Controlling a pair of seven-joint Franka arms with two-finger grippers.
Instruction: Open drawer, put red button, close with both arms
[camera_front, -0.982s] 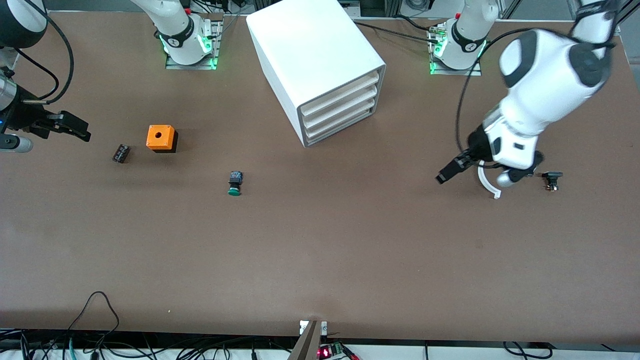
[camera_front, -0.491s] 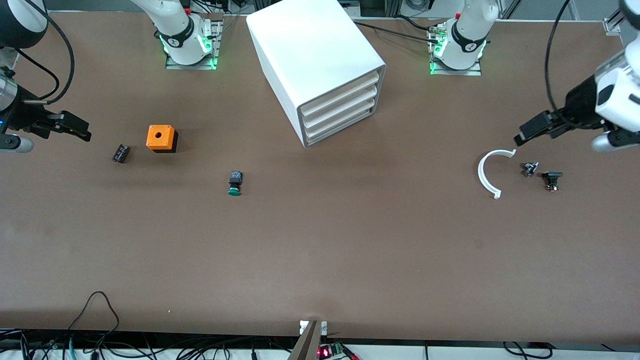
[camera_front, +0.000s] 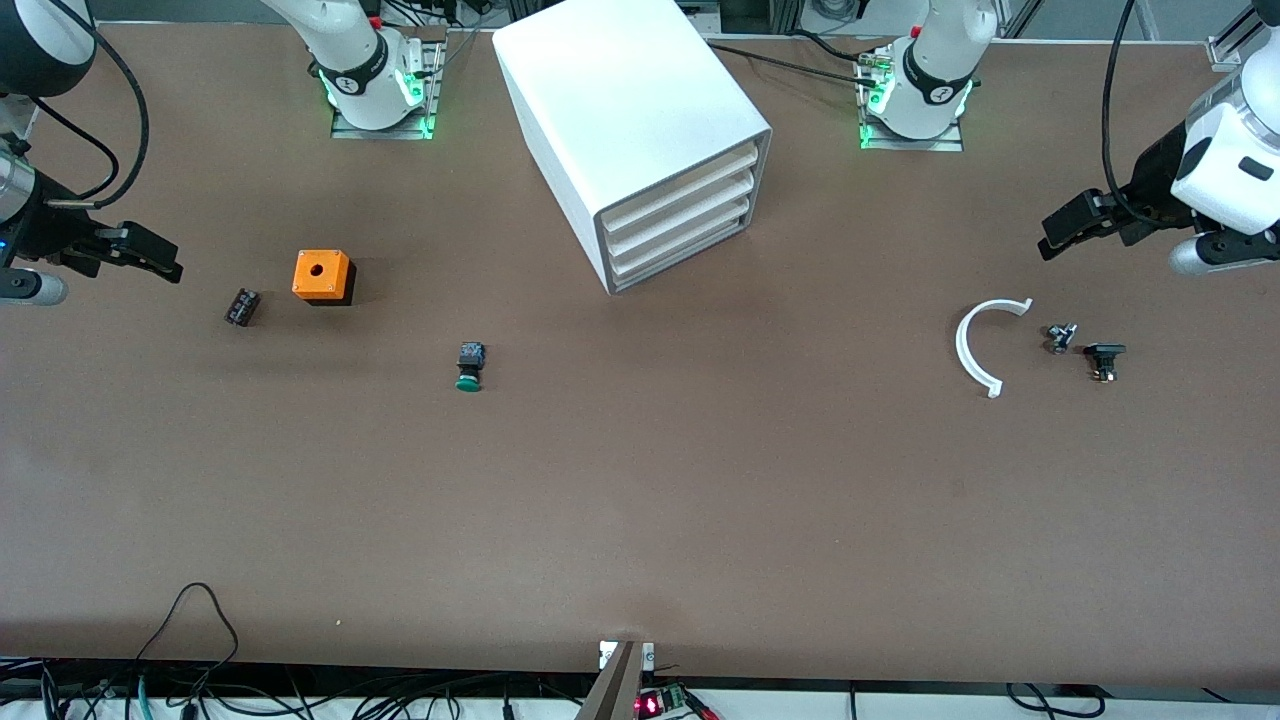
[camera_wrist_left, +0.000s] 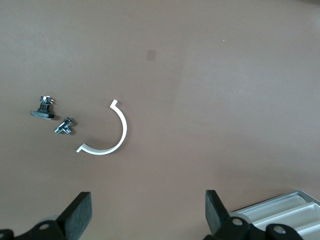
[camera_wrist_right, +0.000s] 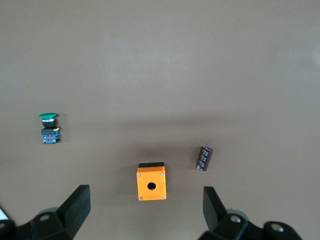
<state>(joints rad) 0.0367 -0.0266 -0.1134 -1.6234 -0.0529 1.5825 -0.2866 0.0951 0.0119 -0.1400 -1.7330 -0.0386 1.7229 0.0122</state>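
The white cabinet (camera_front: 625, 110) stands at the table's back middle with all three drawers shut; the bottom drawer (camera_front: 682, 250) is flush with the two above it. No red button shows in any view. My left gripper (camera_front: 1055, 238) is open and empty, up over the table at the left arm's end, above a white arc piece (camera_front: 968, 345); in the left wrist view (camera_wrist_left: 147, 215) its fingers are wide apart. My right gripper (camera_front: 150, 258) is open and empty at the right arm's end; in the right wrist view (camera_wrist_right: 145, 212) it is over an orange box (camera_wrist_right: 151, 182).
A green-capped button (camera_front: 468, 367) lies nearer the front camera than the cabinet. The orange box (camera_front: 322, 276) and a small dark cylinder (camera_front: 241, 306) lie toward the right arm's end. A small metal part (camera_front: 1058, 337) and a black part (camera_front: 1103, 358) lie beside the arc.
My left arm has swung up and away from over the white arc toward its end of the table, uncovering the small metal part. The right arm has not moved.
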